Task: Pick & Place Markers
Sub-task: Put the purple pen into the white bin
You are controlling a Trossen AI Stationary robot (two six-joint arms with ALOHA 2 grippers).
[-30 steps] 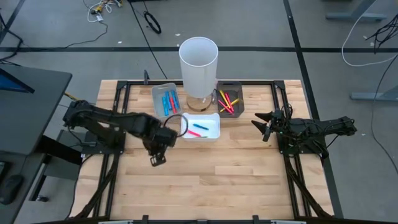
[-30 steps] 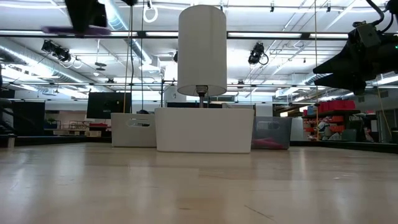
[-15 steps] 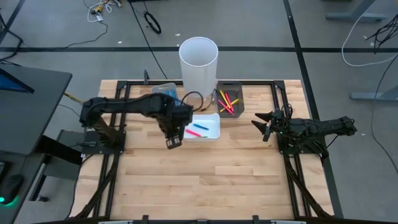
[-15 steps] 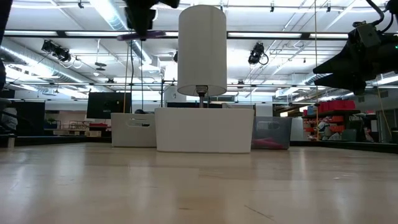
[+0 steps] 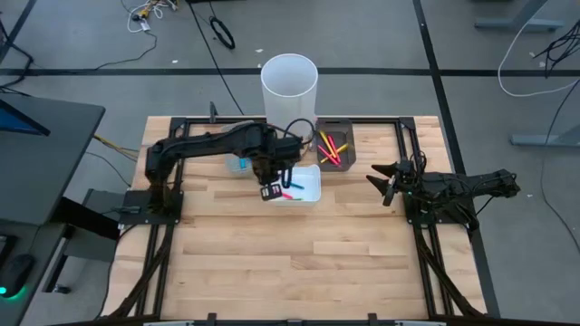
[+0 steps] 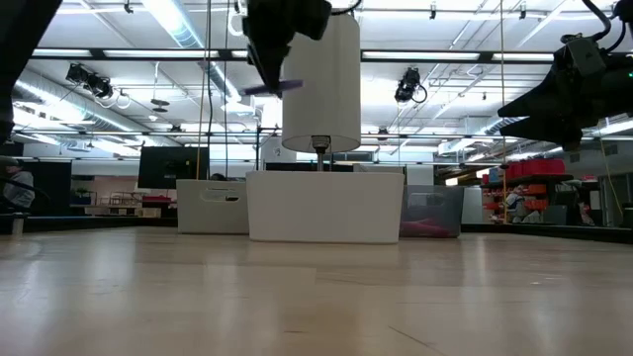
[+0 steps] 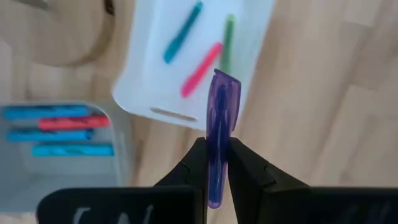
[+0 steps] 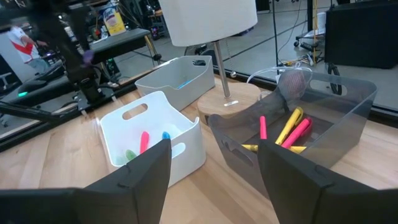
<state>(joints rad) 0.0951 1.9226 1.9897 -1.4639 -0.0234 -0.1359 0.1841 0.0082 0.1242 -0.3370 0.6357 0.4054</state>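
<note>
The left gripper (image 7: 216,163) is clamped on a short purple plastic marker (image 7: 221,130), its two dark fingers (image 7: 194,163) pressed tight against the marker's lower half, so that the capped end sticks out well beyond the fingertips and the rest runs back between them. From overhead, this gripper (image 5: 271,191) hangs over the near-left edge of the white rectangular plastic tray (image 5: 313,192), and the low view shows the marker (image 6: 263,88) lying roughly level, high above the table, in front of the tall white cylinder (image 6: 321,79). Beneath it, the white tray (image 7: 261,37) holds a teal marker (image 7: 183,32), a pink marker (image 7: 201,70) and a green marker (image 7: 228,43), lying loose and apart from one another. The translucent grey tray (image 7: 93,171) beside it holds three blue markers and one red marker (image 7: 73,122), stacked in parallel. A third, dark smoky tray (image 8: 348,99) on the other side of the cylinder's wooden base contains yellow and pink markers (image 8: 297,133), though how many lie heaped there is hard to count. The right gripper (image 5: 384,186) waits over the right side of the light wooden table (image 5: 299,263), well apart from the trays, its fingers spread with nothing between them.
</note>
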